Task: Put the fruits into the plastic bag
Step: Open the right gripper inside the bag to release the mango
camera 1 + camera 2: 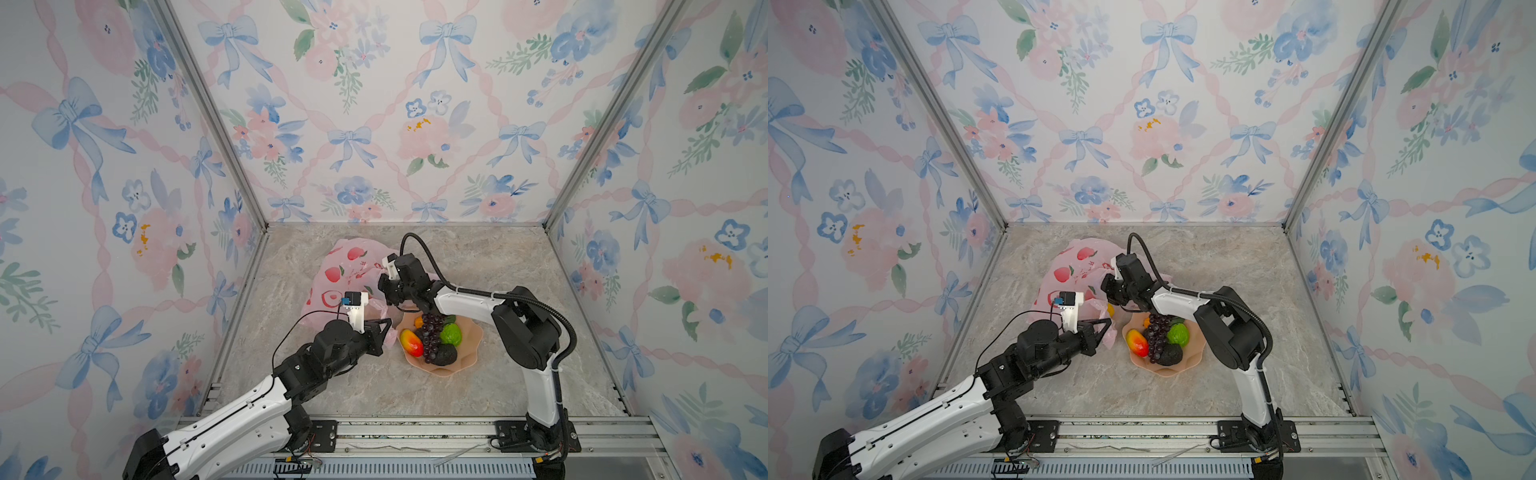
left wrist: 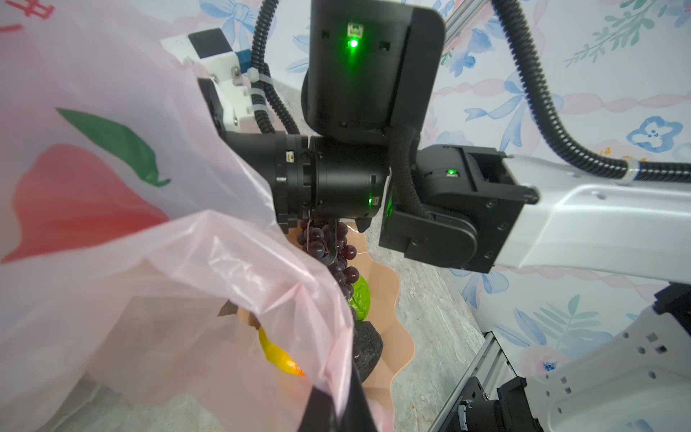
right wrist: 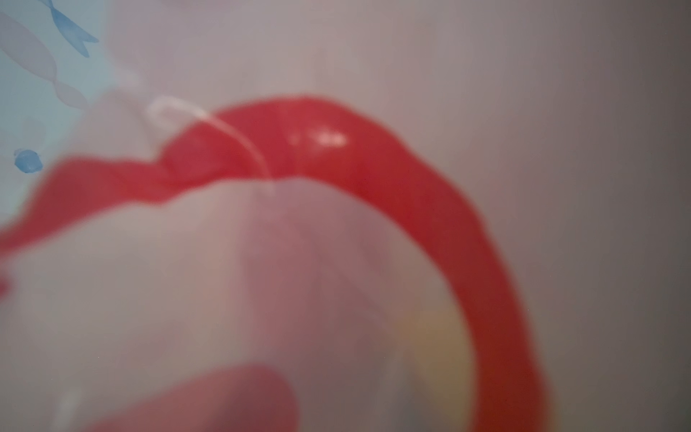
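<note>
We see the pink plastic bag point(image 1: 345, 266) point(image 1: 1071, 262) lying crumpled on the desk point(image 1: 498, 270), at about 10 o'clock from the peach bowl point(image 1: 469, 353) point(image 1: 1196, 357). The bag has red peach pictures on it.

The left claw point(image 1: 385, 326) point(image 1: 1106, 324) is at 9 o'clock from the bowl. It is pressed together and pinches the thin edge of the bag. In the left wrist view its black fingers point(image 2: 336, 411) squeeze the pink film point(image 2: 112, 187), and the bag's mouth is lifted up.

The right claw point(image 1: 383, 293) point(image 1: 1106, 293) is at about 11 o'clock from the bowl, poking into the bag's mouth. The bag hides its tips, so we cannot tell if it is spread or pinching something. The right wrist view shows only blurry pink film with a red ring point(image 3: 224, 262). In a top view a small yellow fruit point(image 1: 1110, 309) shows just under this claw. We cannot tell if the claw holds it.

Most fruits sit in the bowl. The purple grapes point(image 1: 430, 332) point(image 1: 1156, 334) are in the middle. The red-yellow mango point(image 1: 411, 343) point(image 1: 1137, 343) is at 9 o'clock. The bumpy green fruit point(image 1: 451, 333) point(image 1: 1178, 334) is at 2 o'clock. The black avocado point(image 1: 444, 354) point(image 1: 1170, 355) is at 6 o'clock.
</note>
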Motion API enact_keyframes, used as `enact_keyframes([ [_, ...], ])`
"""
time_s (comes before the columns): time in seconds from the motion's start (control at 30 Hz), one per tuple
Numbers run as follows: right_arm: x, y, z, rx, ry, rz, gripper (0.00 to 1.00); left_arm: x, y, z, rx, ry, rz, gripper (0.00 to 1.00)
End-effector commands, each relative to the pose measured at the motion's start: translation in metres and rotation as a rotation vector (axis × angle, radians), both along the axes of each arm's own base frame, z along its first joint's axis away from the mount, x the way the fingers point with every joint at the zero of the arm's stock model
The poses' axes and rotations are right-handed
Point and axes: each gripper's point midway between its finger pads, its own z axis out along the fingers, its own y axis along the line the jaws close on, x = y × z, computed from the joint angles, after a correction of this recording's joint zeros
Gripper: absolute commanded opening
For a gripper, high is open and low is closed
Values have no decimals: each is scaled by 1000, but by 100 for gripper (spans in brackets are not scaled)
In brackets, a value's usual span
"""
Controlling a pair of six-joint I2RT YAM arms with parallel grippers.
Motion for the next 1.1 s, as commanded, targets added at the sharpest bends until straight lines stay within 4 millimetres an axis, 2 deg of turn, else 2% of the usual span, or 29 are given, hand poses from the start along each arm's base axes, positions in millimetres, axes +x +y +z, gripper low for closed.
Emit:
enact_keyframes([
  [0.0, -17, 18, -5, 49, 29, 60, 42, 3, 5, 5, -29, -15, 24, 0],
  [0.13, -26, 20, -24, -16, 58, 83, 44, 2, 7, 4, -37, -13, 24, 0],
  [0.33, -28, 20, -32, -86, 59, 99, 60, 3, 8, 5, -42, -14, 24, 0],
  [0.53, -27, 21, -32, -87, 60, 100, 68, 2, 10, 4, -43, -13, 24, 0],
  [1.07, -30, 14, -9, -118, -10, 122, 69, 2, 15, 6, -48, -19, 38, 0],
])
